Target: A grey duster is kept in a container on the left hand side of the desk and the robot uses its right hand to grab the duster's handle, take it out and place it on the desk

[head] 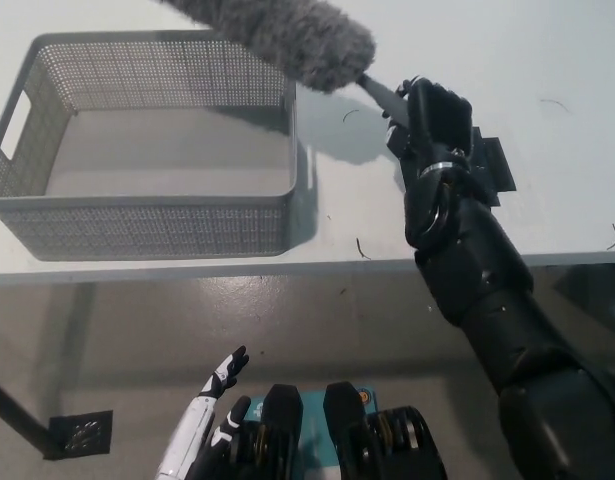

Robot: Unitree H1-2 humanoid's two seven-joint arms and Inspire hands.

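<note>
My black right hand [432, 115] is shut on the grey handle of the fluffy grey duster [287, 30]. The duster is lifted clear of the grey mesh container [147, 215] and slants up to the left, its head above the container's far right corner and partly cut off by the top edge of the picture. The container stands on the left of the white desk [547, 210] with nothing inside. My white left hand [202, 425] rests low at the bottom left, below the desk's front edge, fingers apart.
A black flat patch [492, 165] lies on the desk just right of my right hand. Small dark threads lie near the desk's front edge and at the far right. Grey floor shows below the desk.
</note>
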